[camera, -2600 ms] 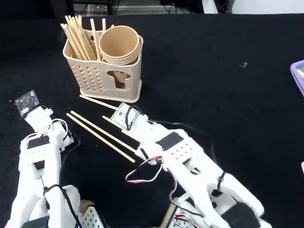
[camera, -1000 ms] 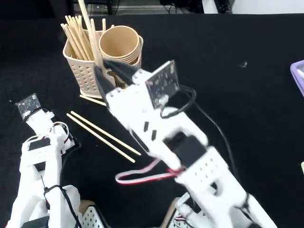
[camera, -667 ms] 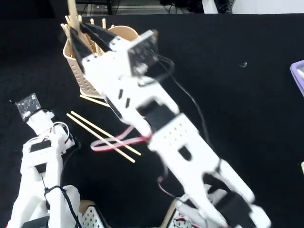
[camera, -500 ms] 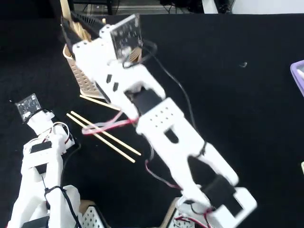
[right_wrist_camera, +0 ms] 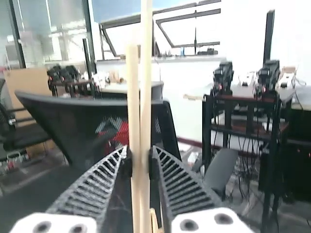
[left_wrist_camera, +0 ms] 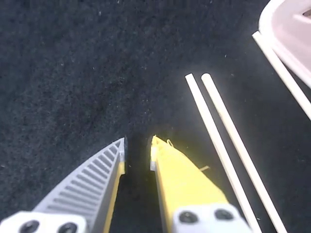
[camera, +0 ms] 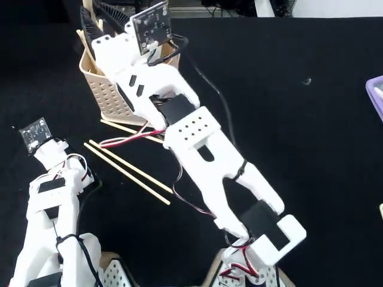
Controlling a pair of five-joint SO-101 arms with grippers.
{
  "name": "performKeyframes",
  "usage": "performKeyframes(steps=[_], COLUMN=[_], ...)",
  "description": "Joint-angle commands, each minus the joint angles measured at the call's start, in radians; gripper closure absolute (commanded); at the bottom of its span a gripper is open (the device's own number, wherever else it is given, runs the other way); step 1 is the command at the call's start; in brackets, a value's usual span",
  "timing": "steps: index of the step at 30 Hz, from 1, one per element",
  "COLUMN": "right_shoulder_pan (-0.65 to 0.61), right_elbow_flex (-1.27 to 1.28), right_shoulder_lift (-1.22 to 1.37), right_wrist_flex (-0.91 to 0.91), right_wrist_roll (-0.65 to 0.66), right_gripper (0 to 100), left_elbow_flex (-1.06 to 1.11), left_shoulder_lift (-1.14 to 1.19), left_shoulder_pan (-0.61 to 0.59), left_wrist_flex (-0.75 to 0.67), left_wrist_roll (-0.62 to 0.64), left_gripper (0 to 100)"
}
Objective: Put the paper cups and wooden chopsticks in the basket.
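My right claw (right_wrist_camera: 140,154) is clamped on two chopsticks (right_wrist_camera: 146,73) above the basket (camera: 111,98). My left claw (left_wrist_camera: 137,145) sits slightly apart, beside two loose chopsticks (left_wrist_camera: 214,94).

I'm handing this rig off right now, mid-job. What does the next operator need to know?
Right hand: shut on two wooden chopsticks, raised above the beige perforated plastic basket; not yet released.
Left hand: slightly open, empty, low over the black table.
Paper cups: hidden behind the right arm, unconfirmed.
Left to do: drop the held chopsticks into the basket, then collect the loose pair and the single chopstick lying by the basket's base.
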Motion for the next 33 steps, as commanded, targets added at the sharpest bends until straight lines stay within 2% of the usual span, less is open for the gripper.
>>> performKeyframes(steps=[1, 14, 20, 26, 33], right_shoulder_pan=[0.017, 0.012, 0.012, 0.012, 0.014], right_elbow_flex=[0.036, 0.137, 0.114, 0.114, 0.101], right_shoulder_lift=[-0.007, -0.007, -0.008, -0.008, -0.12], right_wrist_flex=[-0.026, -0.021, 0.06, 0.083, 0.212], right_wrist_roll=[-0.005, -0.005, -0.005, -0.009, -0.009], right_gripper=[98.7, 98.5, 98.3, 88.4, 90.3], left_elbow_flex=[-0.007, -0.007, -0.007, -0.007, -0.007], left_shoulder_lift=[-0.018, -0.018, -0.018, -0.018, -0.018], left_shoulder_pan=[-0.01, -0.01, -0.01, -0.01, -0.01], left_wrist_flex=[-0.018, -0.018, -0.02, -0.02, -0.02], left_wrist_roll=[-0.002, -0.002, -0.002, -0.002, -0.002], left_gripper=[90, 90, 90, 90, 90])
